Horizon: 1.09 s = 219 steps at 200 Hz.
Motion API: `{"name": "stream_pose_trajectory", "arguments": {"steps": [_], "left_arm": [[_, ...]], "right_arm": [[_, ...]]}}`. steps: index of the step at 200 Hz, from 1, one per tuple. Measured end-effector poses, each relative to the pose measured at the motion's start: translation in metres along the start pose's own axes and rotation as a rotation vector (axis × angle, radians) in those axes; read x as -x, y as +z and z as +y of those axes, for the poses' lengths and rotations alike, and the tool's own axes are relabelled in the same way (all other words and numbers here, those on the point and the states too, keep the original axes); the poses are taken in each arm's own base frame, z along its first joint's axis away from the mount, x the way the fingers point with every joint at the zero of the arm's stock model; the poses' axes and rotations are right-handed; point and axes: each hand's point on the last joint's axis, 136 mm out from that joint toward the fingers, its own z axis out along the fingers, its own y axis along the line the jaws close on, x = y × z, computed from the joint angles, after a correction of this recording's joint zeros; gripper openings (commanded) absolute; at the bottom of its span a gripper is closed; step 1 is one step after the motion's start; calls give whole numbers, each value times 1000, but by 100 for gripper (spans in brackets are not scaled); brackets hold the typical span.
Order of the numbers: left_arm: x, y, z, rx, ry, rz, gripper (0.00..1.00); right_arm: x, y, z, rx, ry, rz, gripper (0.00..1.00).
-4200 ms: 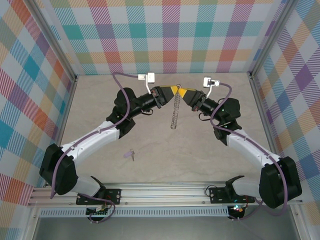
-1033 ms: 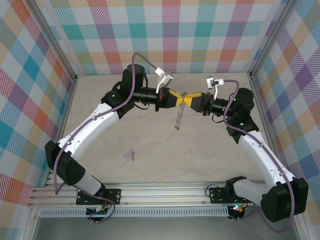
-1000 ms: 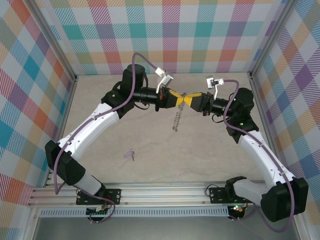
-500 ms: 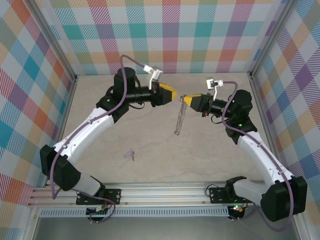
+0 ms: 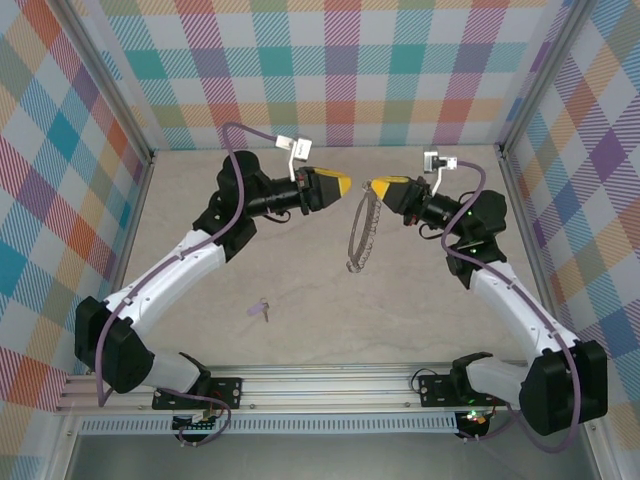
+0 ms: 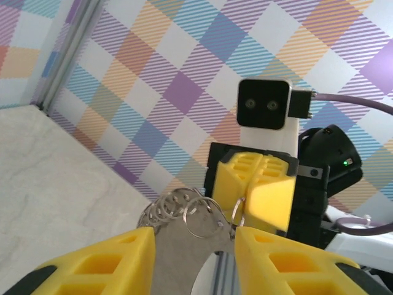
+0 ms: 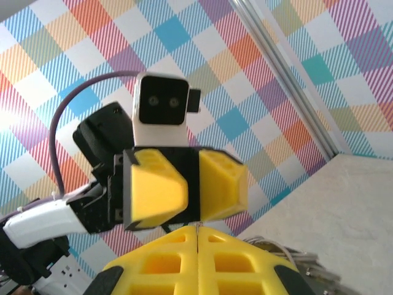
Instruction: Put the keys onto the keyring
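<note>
The table (image 5: 300,290) is a pale stone surface. Above its far half the two grippers face each other, tip near tip but not touching. The left gripper (image 5: 343,184) has its yellow fingers spread and holds nothing. The right gripper (image 5: 374,186) has its fingers pressed together on the top of the keyring (image 5: 353,266). The keyring hangs down from it as a long loop (I cannot tell if its lower end touches the table). The key (image 5: 262,310) lies on the table toward the near edge, well apart from the keyring.
</note>
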Motion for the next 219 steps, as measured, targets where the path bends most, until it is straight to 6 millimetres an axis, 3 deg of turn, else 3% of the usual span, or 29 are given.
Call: {"name": "stream_pose_trajectory", "arguments": {"steps": [34,129,219], "left_arm": [[1,9,-17,-59,2,-18,38],[1,19,-15,-84,-18,-39,37],[-1,24,-17,-94,-14,-41,24]], "right_arm": [[8,3,-3,11,23,-44,0],[14,8,8,61,35,-84,0],[11,11,3,57,57,-81,0]]}}
